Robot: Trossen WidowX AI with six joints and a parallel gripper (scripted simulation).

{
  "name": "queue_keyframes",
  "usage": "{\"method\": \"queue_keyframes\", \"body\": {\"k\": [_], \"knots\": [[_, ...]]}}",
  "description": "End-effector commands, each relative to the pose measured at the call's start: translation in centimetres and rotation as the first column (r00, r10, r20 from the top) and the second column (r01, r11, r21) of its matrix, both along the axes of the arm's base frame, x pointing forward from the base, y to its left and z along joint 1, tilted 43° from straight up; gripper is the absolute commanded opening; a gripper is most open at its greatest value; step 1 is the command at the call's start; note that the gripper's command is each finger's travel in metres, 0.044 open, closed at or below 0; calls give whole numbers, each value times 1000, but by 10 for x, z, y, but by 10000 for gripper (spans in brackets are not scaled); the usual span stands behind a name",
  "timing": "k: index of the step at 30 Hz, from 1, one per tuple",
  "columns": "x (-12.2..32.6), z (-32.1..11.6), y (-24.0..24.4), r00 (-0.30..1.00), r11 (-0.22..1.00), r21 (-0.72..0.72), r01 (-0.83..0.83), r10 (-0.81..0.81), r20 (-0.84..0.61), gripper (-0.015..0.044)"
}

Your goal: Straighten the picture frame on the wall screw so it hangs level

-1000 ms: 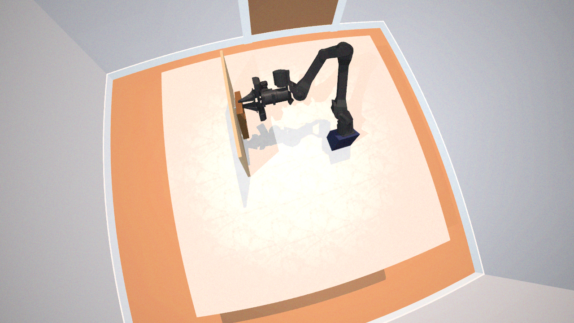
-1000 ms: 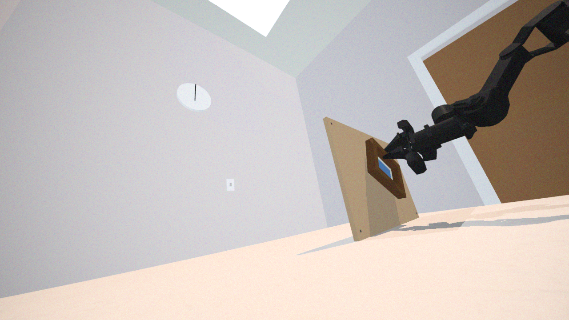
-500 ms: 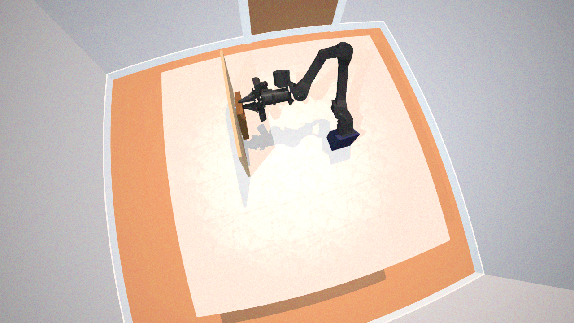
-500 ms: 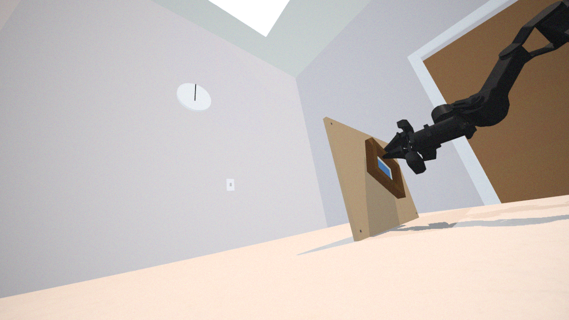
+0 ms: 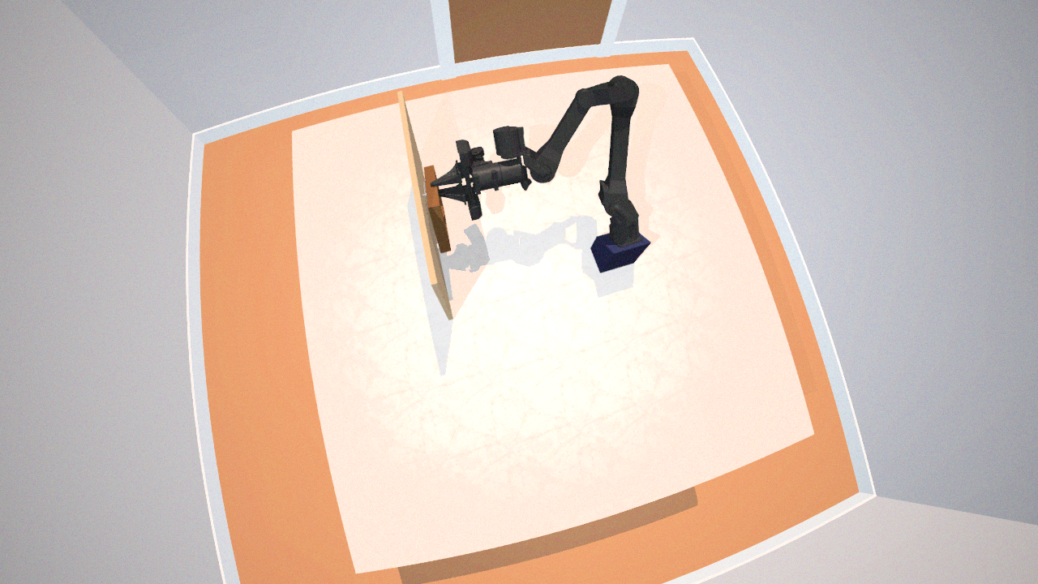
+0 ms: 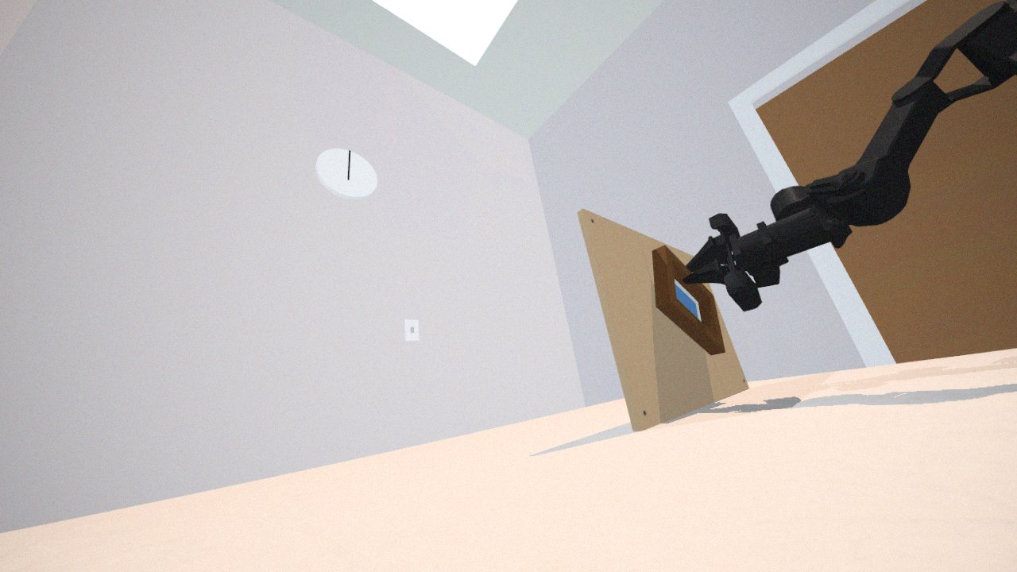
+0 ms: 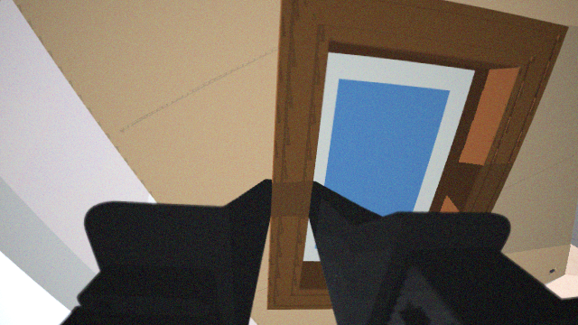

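Note:
The brown picture frame point(image 5: 443, 229) point(image 6: 664, 286) point(image 7: 295, 113), with a blue picture in a white mat, is in front of the upright tan board point(image 5: 415, 156) point(image 6: 616, 313) point(image 7: 203, 113). My gripper point(image 5: 435, 187) point(image 6: 688, 272) point(image 7: 289, 188) is shut on the frame's top bar, one finger on the outer side and one inside the opening. The wrist view shows the frame turned on its side. The screw and the notched strip are hidden behind the frame, so I cannot tell whether they touch or how level the frame is.
The arm's dark blue base point(image 5: 618, 255) stands to the right of the board. Small dark screws mark the board's corners. In the exterior view, a round clock point(image 6: 346, 172) and a switch plate point(image 6: 411, 330) are on the left wall, and a brown door point(image 6: 924, 213) is behind the arm.

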State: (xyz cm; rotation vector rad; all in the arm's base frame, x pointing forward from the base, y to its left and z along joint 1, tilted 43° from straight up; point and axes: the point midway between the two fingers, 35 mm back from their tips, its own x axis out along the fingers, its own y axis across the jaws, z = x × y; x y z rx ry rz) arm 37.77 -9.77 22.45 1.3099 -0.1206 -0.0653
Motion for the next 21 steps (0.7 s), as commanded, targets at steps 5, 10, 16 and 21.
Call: {"method": "queue_keyframes", "body": {"k": [5,10,16,21], "knots": [[1,2,3,1000,1000,-4,-10,10,7,0],[1,2,3,1000,1000,-4,-10,10,7,0],[1,2,3,1000,1000,-4,-10,10,7,0],[1,0,3,1000,1000,-4,-10,10,7,0]]}}
